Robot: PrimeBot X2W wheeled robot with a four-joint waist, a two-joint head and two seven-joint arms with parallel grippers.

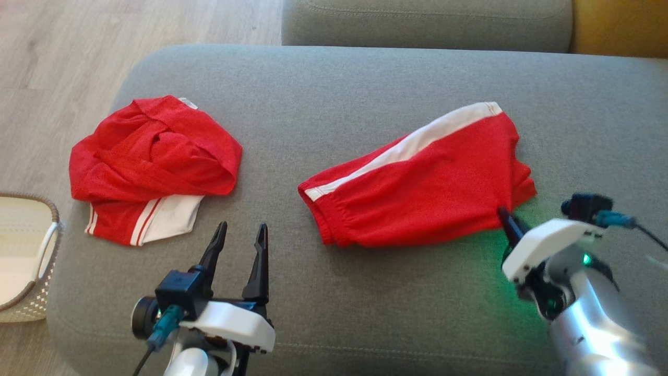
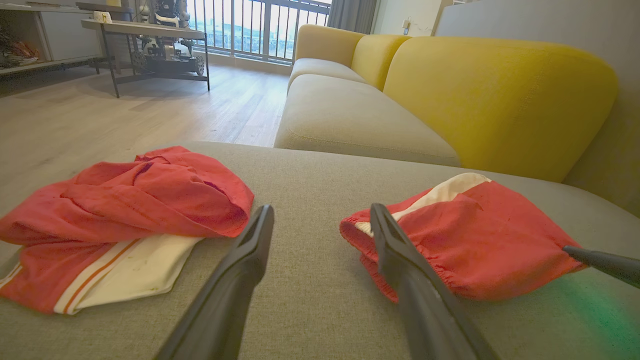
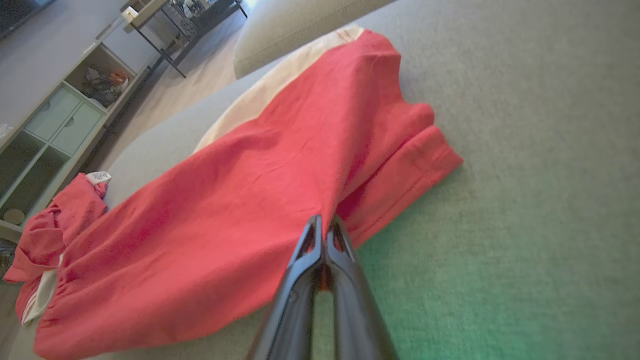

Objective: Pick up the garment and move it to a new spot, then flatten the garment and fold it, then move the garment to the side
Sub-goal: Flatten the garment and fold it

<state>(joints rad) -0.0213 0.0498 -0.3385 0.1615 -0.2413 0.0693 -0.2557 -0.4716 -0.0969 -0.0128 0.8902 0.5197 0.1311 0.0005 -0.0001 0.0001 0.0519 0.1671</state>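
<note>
Right pincer (image 3: 323, 225) is clamped tight, jaws together, and I've got a pinch of red cloth between them. That's the near edge of the shorts (image 1: 417, 188), about 5 o'clock on the garment. The shorts lie on the grey cushion (image 1: 334, 78) out toward 3 o'clock of my head view, spread fairly flat. A white stripe runs along the far edge from 9 up to 1 o'clock.

Left pincer (image 1: 242, 227) hangs at 7 o'clock, jaws wide apart, nothing in them, tips pointing to 12. Over at 9 o'clock there's a second red heap (image 1: 156, 151), crumpled, well apart from mine. A basket (image 1: 49, 245) sits at the cushion's edge beyond it.

Now the cloth itself: I judge it thin, light and completely limp. There's no stiffness to help me, so from one pinch it should sag and bunch as it lifts. It doesn't look slippery, and the woven cushion may drag on it.

The gathered edge at the shorts' 7 o'clock looks like the elastic waistband, which is thicker and better to bite. I'd want the free pincer there, so two corners carry the weight and the cloth hangs open rather than twisting. My present bite looks shallow and close to the hem, so I think a sharp tug could pull it free.
</note>
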